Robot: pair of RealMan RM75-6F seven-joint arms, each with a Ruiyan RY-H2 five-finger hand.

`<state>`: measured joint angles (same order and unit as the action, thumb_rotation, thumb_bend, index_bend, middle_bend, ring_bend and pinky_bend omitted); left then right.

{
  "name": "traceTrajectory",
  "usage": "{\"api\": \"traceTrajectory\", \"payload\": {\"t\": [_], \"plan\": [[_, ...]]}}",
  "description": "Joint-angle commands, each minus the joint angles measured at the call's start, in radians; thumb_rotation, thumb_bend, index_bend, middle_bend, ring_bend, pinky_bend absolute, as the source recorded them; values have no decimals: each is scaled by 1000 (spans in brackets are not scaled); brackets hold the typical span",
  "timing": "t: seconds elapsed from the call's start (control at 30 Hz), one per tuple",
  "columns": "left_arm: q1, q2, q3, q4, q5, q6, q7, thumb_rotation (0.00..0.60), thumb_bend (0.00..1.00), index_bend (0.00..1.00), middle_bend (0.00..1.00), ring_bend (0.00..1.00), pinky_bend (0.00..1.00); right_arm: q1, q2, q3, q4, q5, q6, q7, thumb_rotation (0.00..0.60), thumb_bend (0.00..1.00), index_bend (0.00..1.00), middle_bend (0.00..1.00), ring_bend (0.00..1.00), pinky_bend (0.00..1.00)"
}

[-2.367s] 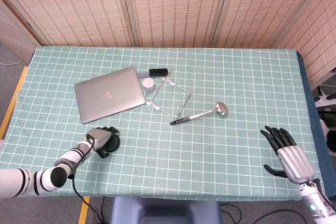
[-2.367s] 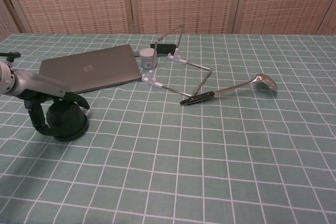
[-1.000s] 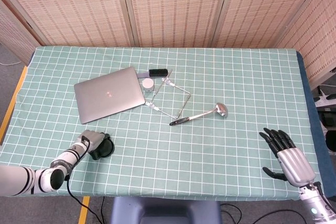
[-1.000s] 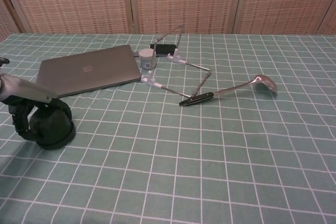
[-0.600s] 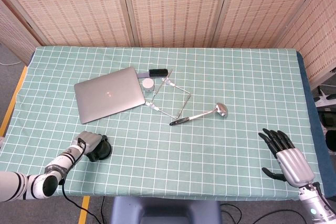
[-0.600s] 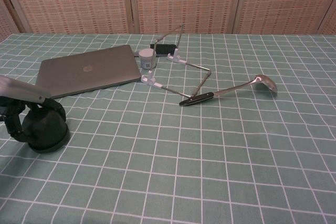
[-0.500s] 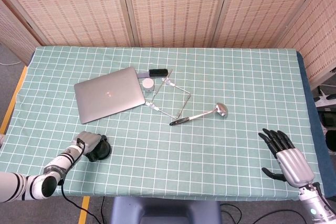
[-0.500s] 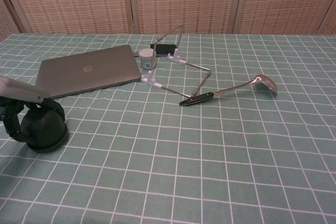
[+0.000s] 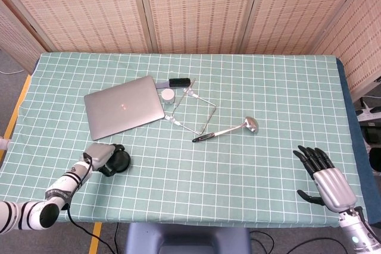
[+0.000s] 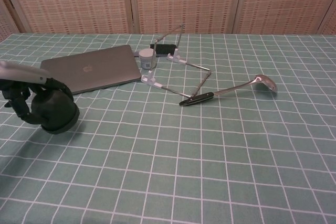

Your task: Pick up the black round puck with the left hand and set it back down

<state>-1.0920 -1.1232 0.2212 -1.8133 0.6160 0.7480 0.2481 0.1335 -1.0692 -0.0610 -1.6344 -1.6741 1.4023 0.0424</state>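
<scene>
The black round puck (image 9: pixel 120 161) (image 10: pixel 55 111) is near the table's front left corner, in front of the laptop. My left hand (image 9: pixel 100 156) (image 10: pixel 22 96) grips it from the left side, dark fingers wrapped over its top. In the chest view the puck hangs tilted a little above the cloth, with a shadow below it. My right hand (image 9: pixel 324 173) is at the front right of the table, fingers spread and holding nothing. It does not show in the chest view.
A closed grey laptop (image 9: pixel 124 113) (image 10: pixel 89 72) lies just behind the puck. A wire frame (image 9: pixel 202 111), a small white jar (image 9: pixel 168 96), a black hairbrush (image 9: pixel 180 81) and a metal ladle (image 9: pixel 229 129) (image 10: pixel 231 92) lie mid-table on the green checked cloth (image 9: pixel 250 165).
The left hand dragged the puck left and toward the front edge, and now has raised it off the cloth, slightly to the right. The right hand has stayed put.
</scene>
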Motion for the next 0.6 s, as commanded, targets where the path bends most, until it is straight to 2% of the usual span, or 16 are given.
{"api": "traceTrajectory", "payload": {"t": [0.03,0.13,0.23,0.33,0.47,0.6], "plan": [[165,54,-167,-34,210,112,-305,600,861,825,839,623,745,0,-2,1,-2,4,-3,-8,600,118,0,0,0,0],[305,47,-292,-31,369,270,-625,600,863,825,840,623,760,-2,-3,3,-4,8,2,-10,600,118,0,0,0,0],[402,46,-392,-11,454,326,-986,600,863,825,840,622,761,-4,-5,2,-4,8,2,-8,600,118,0,0,0,0],[457,57,-432,26,518,316,-1215,600,862,824,839,621,759,-3,-8,2,-5,9,-1,-12,600,118,0,0,0,0],[475,61,-430,81,591,280,-1285,600,861,825,838,620,762,-3,-13,1,-8,9,-4,-24,600,117,0,0,0,0],[452,69,-400,124,586,178,-1193,600,862,825,839,620,764,-4,-14,-2,-10,5,-5,-26,600,118,0,0,0,0]]}}
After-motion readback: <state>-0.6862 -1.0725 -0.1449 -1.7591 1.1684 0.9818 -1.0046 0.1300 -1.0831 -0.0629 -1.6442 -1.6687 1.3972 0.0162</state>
